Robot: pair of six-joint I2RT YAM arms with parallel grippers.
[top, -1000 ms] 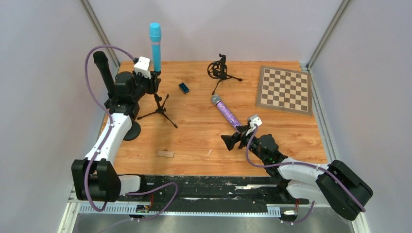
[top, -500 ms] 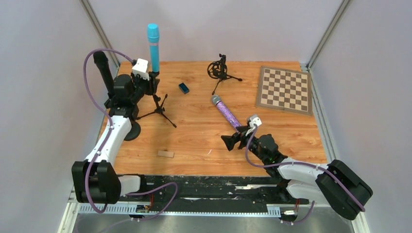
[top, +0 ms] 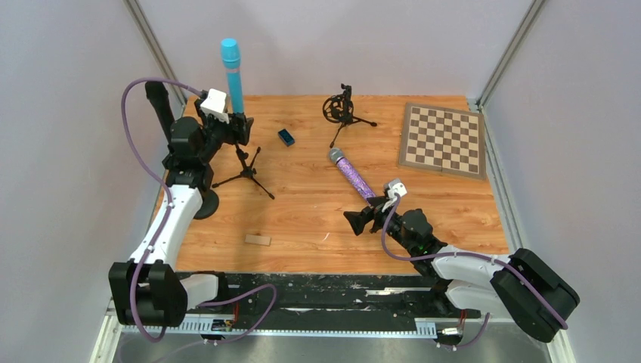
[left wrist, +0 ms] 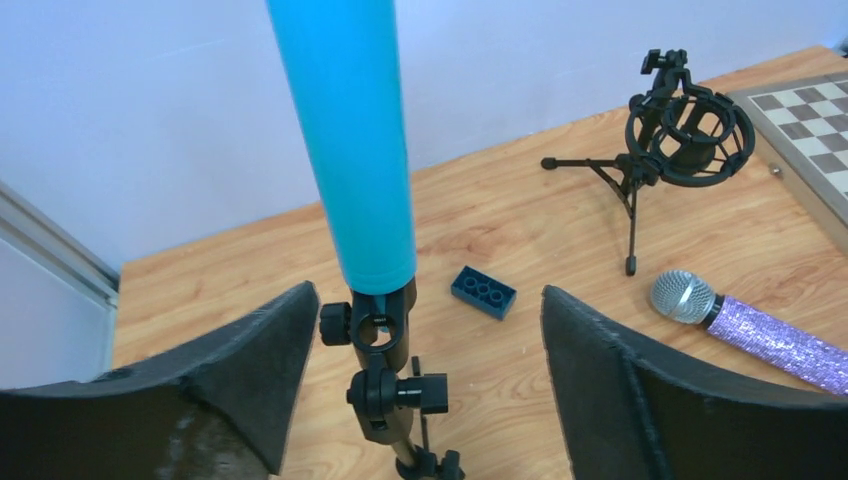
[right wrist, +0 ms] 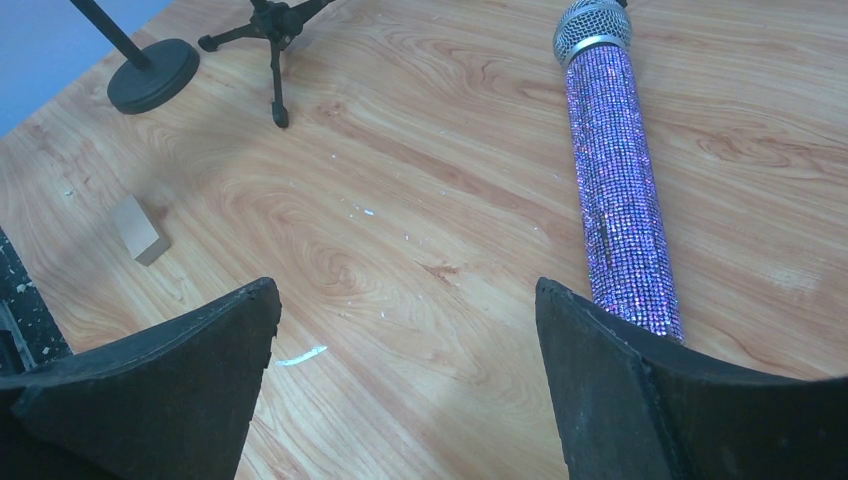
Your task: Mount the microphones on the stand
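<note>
The light blue microphone stands nearly upright in the clip of a black tripod stand at the back left. My left gripper is open around that clip, which is nearer the left finger. A black microphone stands upright at the far left, partly hidden by my left arm. The purple glitter microphone lies flat mid-table. My right gripper is open just left of its tail end, holding nothing.
An empty shock-mount tripod stand is at the back centre. A chessboard lies at the back right. A small blue brick and a wooden block lie on the table. A round stand base sits at the left.
My left gripper has opened and let go at the stand's clip. The blue microphone's top has leaned a little to the left. The right arm has not moved.
</note>
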